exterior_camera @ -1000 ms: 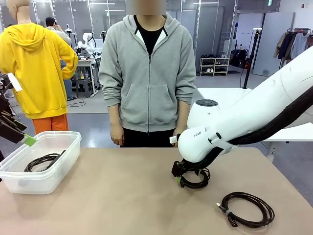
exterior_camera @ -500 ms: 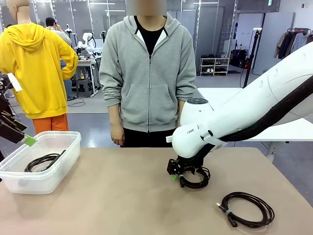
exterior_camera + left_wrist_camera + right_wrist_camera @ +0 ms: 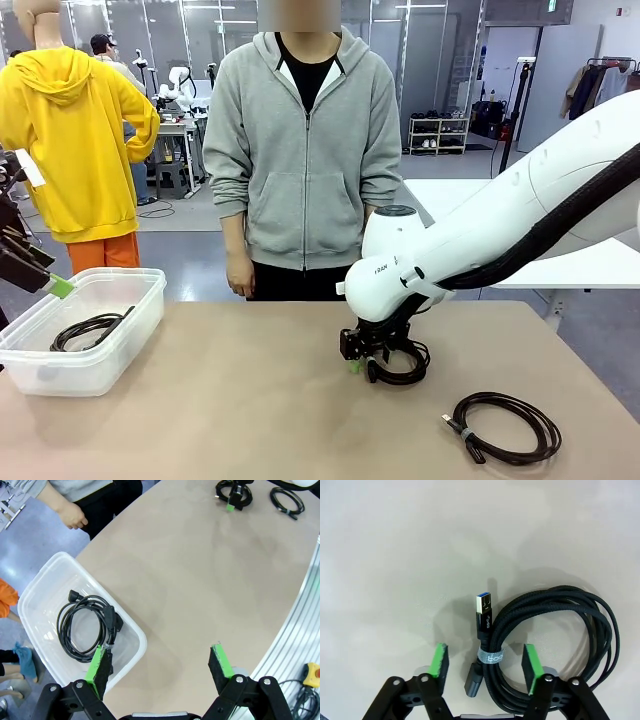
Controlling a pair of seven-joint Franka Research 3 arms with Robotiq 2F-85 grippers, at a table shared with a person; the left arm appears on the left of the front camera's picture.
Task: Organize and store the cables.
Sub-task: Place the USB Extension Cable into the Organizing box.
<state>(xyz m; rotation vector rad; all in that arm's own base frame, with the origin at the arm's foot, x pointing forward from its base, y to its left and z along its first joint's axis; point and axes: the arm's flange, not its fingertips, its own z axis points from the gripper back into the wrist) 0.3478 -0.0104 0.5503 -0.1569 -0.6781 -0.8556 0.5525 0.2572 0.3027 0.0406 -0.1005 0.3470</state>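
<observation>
Item: one coiled black braided cable (image 3: 555, 597), bound by grey strap (image 3: 490, 656), blue-tongued USB plug (image 3: 485, 603) protruding. Lay on beige tabletop (image 3: 395, 555). Right pincer (image 3: 485, 655) stood spread, green pads (image 3: 439, 661) flanking the strap.

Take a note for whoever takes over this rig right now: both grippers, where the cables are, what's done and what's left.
Left gripper: open, empty, hovering at the edge of the clear bin.
Right gripper: low over the table, open, fingers either side of the strapped part of the USB cable; not yet gripped.
Done: one coiled power cable lies in the bin.
Left: grip and bin the USB cable, then the third coil on the table's near right.
</observation>
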